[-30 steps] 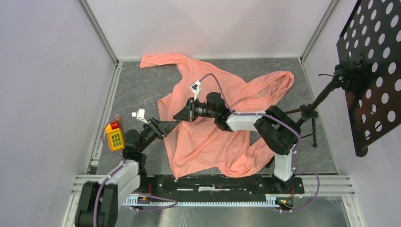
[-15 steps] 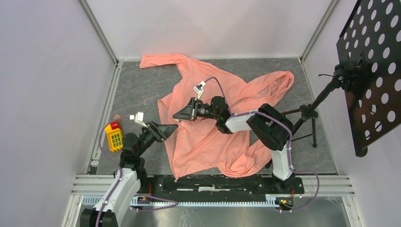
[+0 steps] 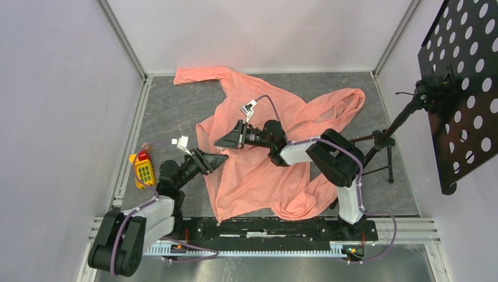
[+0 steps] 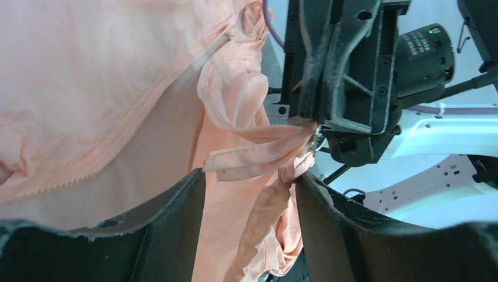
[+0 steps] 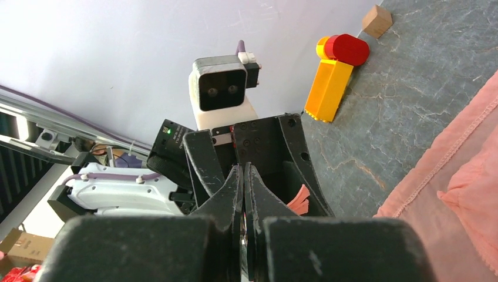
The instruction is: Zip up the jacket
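Table point(image 3: 170, 106): one, grey stone-patterned top, flat, walled on three sides by pale panels.

Jacket point(image 3: 258, 176): one, salmon-pink, thin and matte. It lies crumpled across the middle of the table, front open. One sleeve reaches the far left corner, the other loops towards the right. The near hem is close to the arm bases. Zipper point(image 4: 117, 147): same pink, one row of fine teeth running along a stitched tape edge.

Perforated board point(image 3: 464, 76): one, black, rigid, with round holes, on a thin black stand at the right edge.

Arms: two, with white and black casings and purple cables.

Right gripper point(image 3: 218, 143): fingers pressed tight together. In the left wrist view its tips pinch the end of a narrow stitched strip point(image 4: 258, 154) of the jacket's front edge, lifting it off the cloth below.

Left gripper point(image 3: 224, 158): points at the right gripper, just beside it. Its fingers point(image 4: 164, 229) stand apart with a hanging fold of jacket between them. They are not clamped; whether they touch the cloth is unclear.

Toy block point(image 3: 142, 170): one, yellow plastic with a red rounded cap, at the left edge of the table, clear of the jacket.

Wooden cube point(image 5: 376, 21): one, small and tan, near the toy.
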Available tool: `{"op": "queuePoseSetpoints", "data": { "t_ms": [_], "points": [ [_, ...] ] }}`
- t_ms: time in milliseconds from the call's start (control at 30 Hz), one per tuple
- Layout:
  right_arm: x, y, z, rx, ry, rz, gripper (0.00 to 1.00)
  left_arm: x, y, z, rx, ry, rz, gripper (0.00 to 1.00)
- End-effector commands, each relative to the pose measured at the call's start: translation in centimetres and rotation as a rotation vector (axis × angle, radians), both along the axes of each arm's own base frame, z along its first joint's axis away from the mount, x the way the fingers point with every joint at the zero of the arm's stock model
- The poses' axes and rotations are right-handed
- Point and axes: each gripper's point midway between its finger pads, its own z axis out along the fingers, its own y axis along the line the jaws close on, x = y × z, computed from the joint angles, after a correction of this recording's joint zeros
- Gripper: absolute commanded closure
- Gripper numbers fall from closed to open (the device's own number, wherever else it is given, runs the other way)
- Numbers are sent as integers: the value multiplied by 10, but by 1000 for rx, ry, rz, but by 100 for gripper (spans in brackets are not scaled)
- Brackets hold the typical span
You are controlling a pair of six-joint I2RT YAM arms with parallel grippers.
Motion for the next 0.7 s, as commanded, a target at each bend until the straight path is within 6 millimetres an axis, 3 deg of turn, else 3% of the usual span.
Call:
{"op": "queuePoseSetpoints", "data": {
  "t_ms": [0,667],
  "points": [
    [-3,-1,12,49,-38,16,100,-14,-4,13,-35,-109,-37,37],
    [-3,-1,16,60,-39,12,100,-18,-5,9,13,-117,-41,56]
  ]
}}
